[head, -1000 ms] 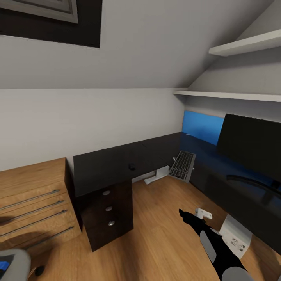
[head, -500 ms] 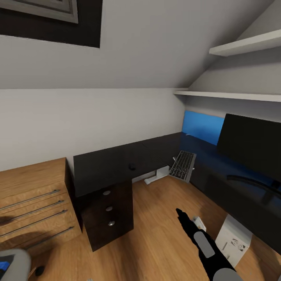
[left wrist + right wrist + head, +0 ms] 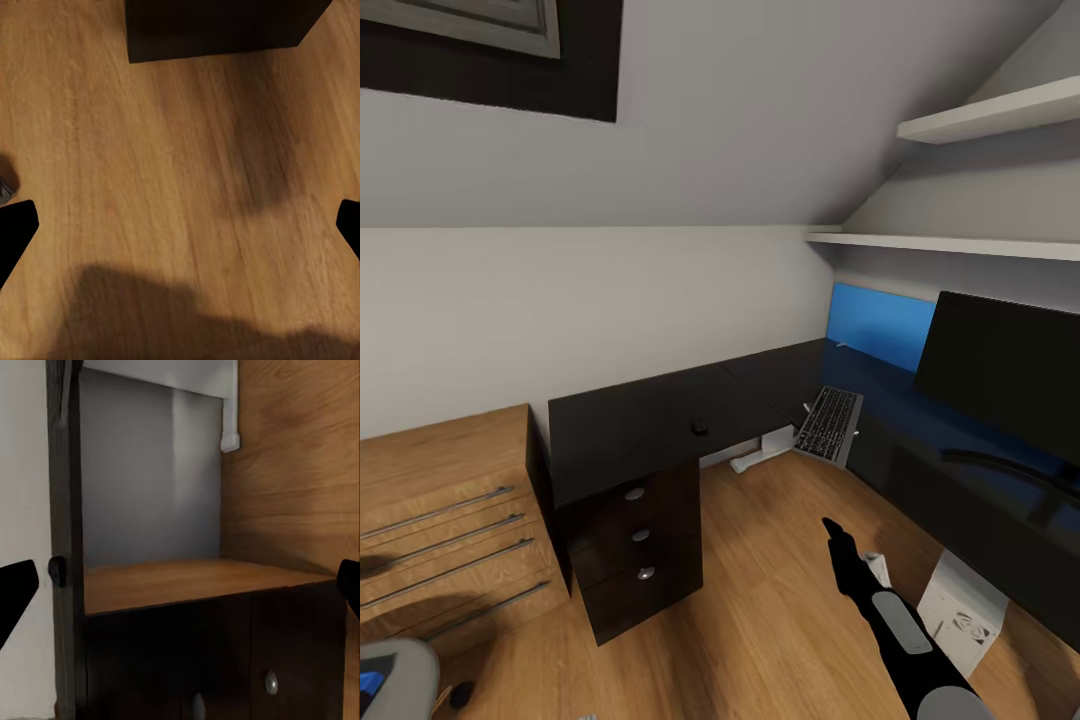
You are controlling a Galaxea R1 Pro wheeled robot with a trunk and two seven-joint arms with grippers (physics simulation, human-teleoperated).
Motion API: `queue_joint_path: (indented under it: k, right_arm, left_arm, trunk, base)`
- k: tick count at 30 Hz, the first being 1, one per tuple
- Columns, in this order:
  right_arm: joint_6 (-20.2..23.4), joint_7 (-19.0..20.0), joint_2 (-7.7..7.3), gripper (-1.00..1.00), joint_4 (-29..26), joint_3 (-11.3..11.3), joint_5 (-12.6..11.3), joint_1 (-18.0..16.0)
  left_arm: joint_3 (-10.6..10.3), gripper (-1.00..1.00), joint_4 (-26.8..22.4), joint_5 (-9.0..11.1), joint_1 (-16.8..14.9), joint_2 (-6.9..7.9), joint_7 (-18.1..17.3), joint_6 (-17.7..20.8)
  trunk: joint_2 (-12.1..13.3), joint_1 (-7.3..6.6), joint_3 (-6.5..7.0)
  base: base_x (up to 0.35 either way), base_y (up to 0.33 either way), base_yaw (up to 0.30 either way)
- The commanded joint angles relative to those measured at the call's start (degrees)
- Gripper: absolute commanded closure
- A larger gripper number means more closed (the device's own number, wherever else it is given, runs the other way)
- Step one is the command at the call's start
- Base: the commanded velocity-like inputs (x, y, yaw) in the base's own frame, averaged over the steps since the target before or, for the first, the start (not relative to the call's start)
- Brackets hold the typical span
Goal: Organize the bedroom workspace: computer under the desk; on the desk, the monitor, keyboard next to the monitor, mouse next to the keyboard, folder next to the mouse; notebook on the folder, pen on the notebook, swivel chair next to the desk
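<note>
Keyboard [image 3: 828, 423] leans tilted at the far inner corner of the desk [image 3: 650, 425], most of it on the black top and the near end sticking out over the inner edge, left of the monitor [image 3: 1005, 372]. I judge it light, stiff and thin, somewhat slippery, so it is best gripped across a long edge. The right gripper [image 3: 830, 528] reaches forward over the wooden floor; both wrist views show fingertips wide apart, holding nothing.
</note>
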Motion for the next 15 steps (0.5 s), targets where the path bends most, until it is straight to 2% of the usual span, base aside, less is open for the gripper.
queue_joint_path:
  k: [1, 8, 11, 15]
  right_arm:
    - [0.52, 0.85, 0.00, -1.00, -0.02, -0.39, -0.43, -0.03]
    - [0.53, 2.05, -0.19, -1.00, -0.02, -0.42, 0.36, 0.03]
    - [0.27, 3.66, -0.22, -1.00, -0.30, -0.42, 1.49, 0.04]
    - [0.25, 4.07, -0.42, -1.00, -0.35, -0.39, 1.64, 0.04]
  left_arm:
    - [-0.12, -1.00, 0.06, 0.32, -0.04, 0.01, -0.09, -0.18]
    - [-0.28, -1.00, 0.48, 0.29, -0.04, -0.21, -0.22, -0.19]
    - [-0.24, -1.00, 0.52, 0.32, -0.04, -0.29, -0.22, -0.19]
    - [-0.21, -1.00, 0.52, 0.36, -0.04, -0.30, -0.22, -0.19]
  trunk:
    - [-0.03, 0.01, -0.06]
    - [-0.03, 0.01, -0.06]
    - [-0.03, 0.01, -0.06]
    - [-0.03, 0.01, -0.06]
  base:
    - [0.163, 0.101, 0.000]
    - [0.232, 0.069, 0.000]
    - [0.060, 0.005, 0.000]
    - [0.008, 0.001, 0.000]
